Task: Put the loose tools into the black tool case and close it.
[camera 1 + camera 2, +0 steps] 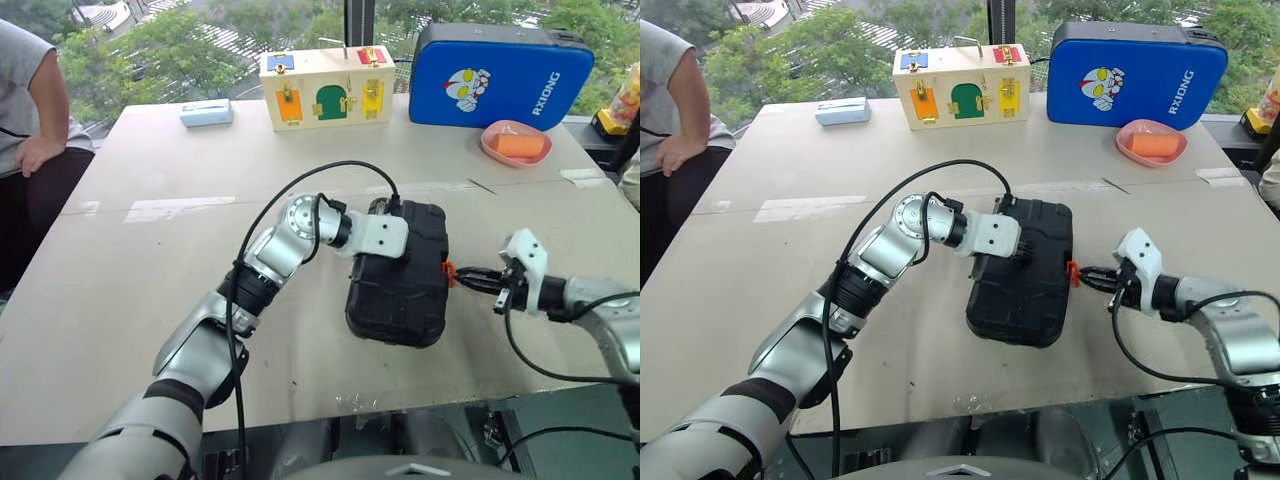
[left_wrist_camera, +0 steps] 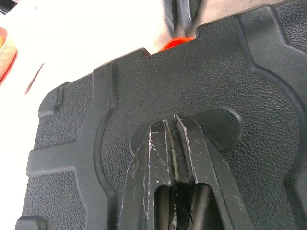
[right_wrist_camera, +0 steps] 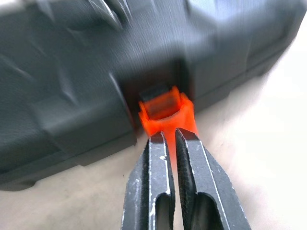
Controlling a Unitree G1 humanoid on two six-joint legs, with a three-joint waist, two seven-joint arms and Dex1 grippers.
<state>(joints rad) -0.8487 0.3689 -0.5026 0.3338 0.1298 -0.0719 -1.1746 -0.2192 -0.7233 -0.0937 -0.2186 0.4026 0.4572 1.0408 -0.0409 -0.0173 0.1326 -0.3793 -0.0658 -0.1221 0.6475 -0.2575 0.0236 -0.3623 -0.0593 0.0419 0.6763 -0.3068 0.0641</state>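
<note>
- Latching step: the black tool case (image 1: pixel 400 275) lies shut near the tabletop's front edge, the left gripper (image 2: pixel 173 125), fingers together, pressing its lid.
- The right gripper (image 3: pixel 171 136), fingers together, touches the orange latch (image 3: pixel 165 112); next, push it until it snaps.

A pale grey-beige surface (image 1: pixel 150 300) with tape patches stands before a window (image 1: pixel 180 40) giving daylight and green treetops. A seated person (image 1: pixel 25 110) waits at its left edge.
</note>
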